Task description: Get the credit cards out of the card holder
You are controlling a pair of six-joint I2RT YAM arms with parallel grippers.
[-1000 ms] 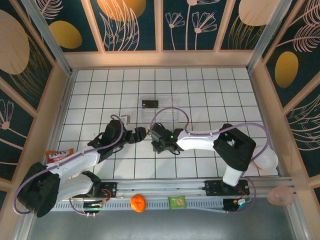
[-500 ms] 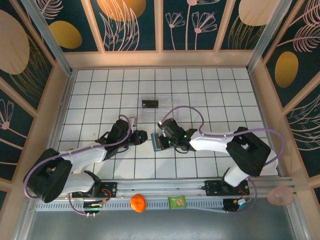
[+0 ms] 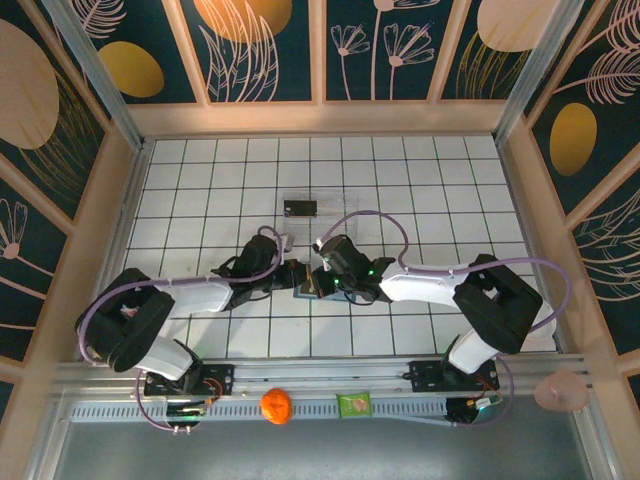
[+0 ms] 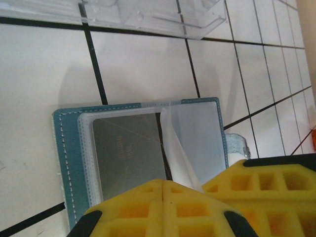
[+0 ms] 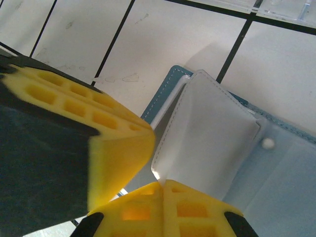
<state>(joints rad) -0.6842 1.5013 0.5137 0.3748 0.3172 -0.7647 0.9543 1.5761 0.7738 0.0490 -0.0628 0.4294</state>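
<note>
Card holder [image 3: 311, 287] lies open on the white tiled bench [image 3: 200, 190], where it lay half a second ago, now mostly covered by both arms' ends. From above, the left gripper [image 3: 297, 277] has slid rightward to meet the right gripper [image 3: 318, 281] over it. Its jaws, spread a second ago, are pressed together. A black credit card [image 3: 300, 208] stays in the clear tray [image 3: 345, 225] beyond.

At the left wrist, the teal holder shows a grey card [image 4: 127, 148] under a clear sleeve [image 4: 197, 128]. One sleeve leaf curls up toward the closed left jaws; whether they pinch it I cannot tell.

At the right wrist, the right jaws pinch the holder's greyish inner panel [image 5: 207, 128], lifted off the teal cover, with the left gripper's yellow pad just beside.
</note>
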